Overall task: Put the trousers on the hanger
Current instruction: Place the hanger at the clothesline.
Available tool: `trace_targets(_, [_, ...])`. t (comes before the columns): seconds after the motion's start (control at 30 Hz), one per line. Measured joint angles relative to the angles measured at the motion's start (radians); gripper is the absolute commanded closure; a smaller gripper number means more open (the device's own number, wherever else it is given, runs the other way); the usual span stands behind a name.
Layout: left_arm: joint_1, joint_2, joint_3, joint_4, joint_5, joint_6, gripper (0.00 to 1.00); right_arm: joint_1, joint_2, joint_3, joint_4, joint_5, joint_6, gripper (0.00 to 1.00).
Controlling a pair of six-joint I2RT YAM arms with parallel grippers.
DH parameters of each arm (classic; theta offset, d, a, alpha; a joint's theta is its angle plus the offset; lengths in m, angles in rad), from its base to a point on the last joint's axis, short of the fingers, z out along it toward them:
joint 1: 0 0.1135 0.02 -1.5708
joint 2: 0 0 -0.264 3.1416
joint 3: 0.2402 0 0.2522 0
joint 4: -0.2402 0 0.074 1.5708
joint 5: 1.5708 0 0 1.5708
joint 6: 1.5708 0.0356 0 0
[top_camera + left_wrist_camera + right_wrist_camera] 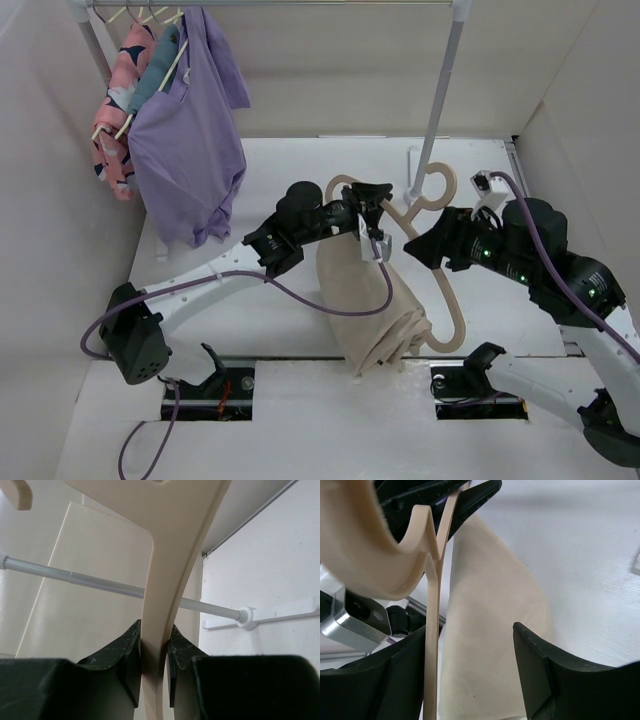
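Top external view, centre: left gripper [374, 212] clamps the thin pale pink-beige hanger [452, 300], holding it up so the folded beige cloth trousers [365, 300] hang over it; right gripper [420, 247], jaws apart, stands alongside.

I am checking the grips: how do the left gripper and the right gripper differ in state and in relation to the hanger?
The left gripper has its jaws shut on the hanger; the right gripper has its jaws wide open. The left gripper pinches the hanger from both sides; in the right gripper a thin hanger bar runs beside one jaw, far from the other. Both are black and at the same hanger.
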Motion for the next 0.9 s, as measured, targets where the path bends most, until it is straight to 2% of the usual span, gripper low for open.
trace_targets(0.17, [0.0, 0.0, 0.0, -0.002, -0.002, 0.006, 1.0, 0.0, -0.005, 0.013, -0.038, 0.007, -0.012, 0.31])
trace_targets(0.2, [0.0, 0.0, 0.0, -0.001, -0.007, 0.012, 1.0, 0.0, -0.006, 0.016, -0.043, 0.007, -0.015, 0.42])
trace_targets(0.3, [-0.001, 0.001, 0.0, 0.002, -0.023, 0.019, 1.0, 0.0, -0.006, 0.023, -0.052, 0.002, -0.023, 0.65])
trace_targets(0.33, [-0.001, 0.003, 0.0, 0.005, -0.038, 0.02, 1.0, 0.0, -0.006, 0.024, -0.051, -0.003, -0.025, 0.79])
trace_targets(0.43, [-0.002, 0.028, 0.011, 0.011, -0.078, 0.023, 1.0, 0.001, -0.005, 0.024, -0.041, -0.031, -0.029, 1.0])
trace_targets(0.7, [-0.019, 0.06, 0.031, 0.037, -0.124, 0.016, 1.0, 0.014, -0.017, 0.026, -0.003, 0.016, -0.055, 1.0])
trace_targets(0.73, [-0.019, 0.06, 0.031, 0.043, -0.131, 0.011, 0.96, 0.016, -0.012, 0.031, -0.001, 0.023, -0.067, 1.0])
trace_targets(0.77, [-0.019, 0.06, 0.032, 0.047, -0.14, 0.006, 0.83, 0.019, 0.002, 0.046, -0.001, 0.03, -0.081, 1.0])
trace_targets(0.8, [-0.019, 0.06, 0.035, 0.049, -0.155, -0.001, 0.77, 0.02, 0.018, 0.065, -0.002, 0.037, -0.095, 1.0])
trace_targets(0.87, [-0.015, 0.06, 0.045, 0.048, -0.188, -0.02, 0.58, 0.02, 0.059, 0.11, -0.007, 0.05, -0.127, 1.0])
trace_targets(0.9, [-0.012, 0.06, 0.053, 0.048, -0.205, -0.034, 0.45, 0.02, 0.082, 0.129, -0.008, 0.062, -0.145, 1.0])
